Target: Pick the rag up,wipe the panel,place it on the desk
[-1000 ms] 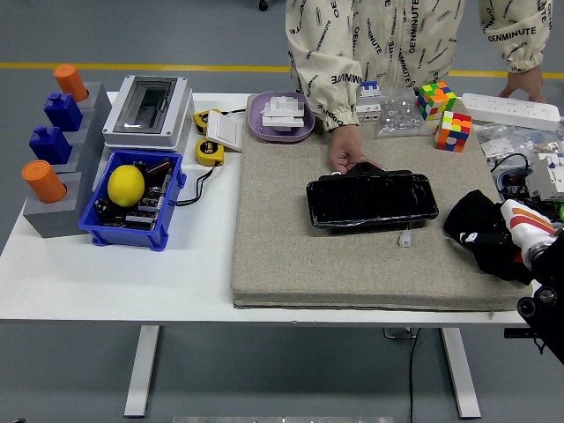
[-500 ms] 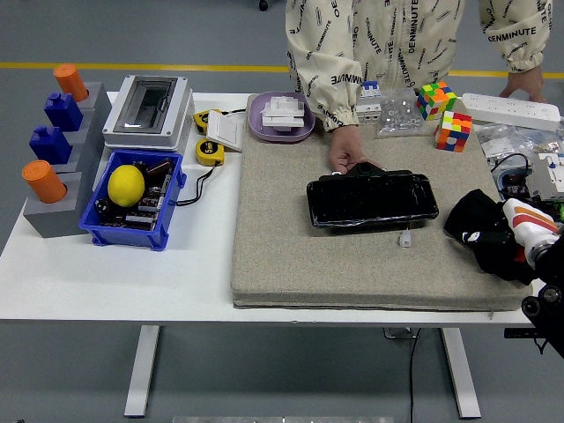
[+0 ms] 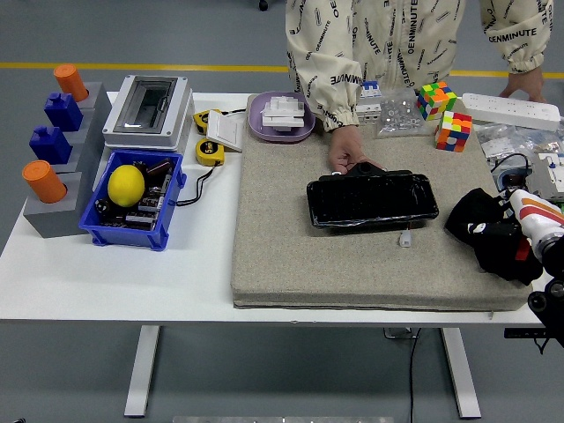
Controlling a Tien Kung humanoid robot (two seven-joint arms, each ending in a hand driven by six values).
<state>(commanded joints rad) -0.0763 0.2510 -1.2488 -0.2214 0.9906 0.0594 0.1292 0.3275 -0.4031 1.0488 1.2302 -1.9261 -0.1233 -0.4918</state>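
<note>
The black rag (image 3: 471,220) lies crumpled at the right end of the beige mat (image 3: 291,247). My right hand (image 3: 509,244), black with a white and orange wrist, rests against the rag's right side; black on black hides its grip. The black glossy panel (image 3: 372,200) lies flat in the middle of the mat, left of the rag. A person at the far side presses a hand (image 3: 349,156) on the panel's far left edge. My left arm is out of the picture.
Two colour cubes (image 3: 452,130), small parts and a white power strip (image 3: 511,109) sit at the back right. A purple dish (image 3: 280,117), tape measures, a grey box (image 3: 150,107) and a blue bin with a lemon (image 3: 126,186) fill the left side.
My right hand has shifted a little to the right and slightly up along the rag's edge. The panel and the person's hand have stayed put.
</note>
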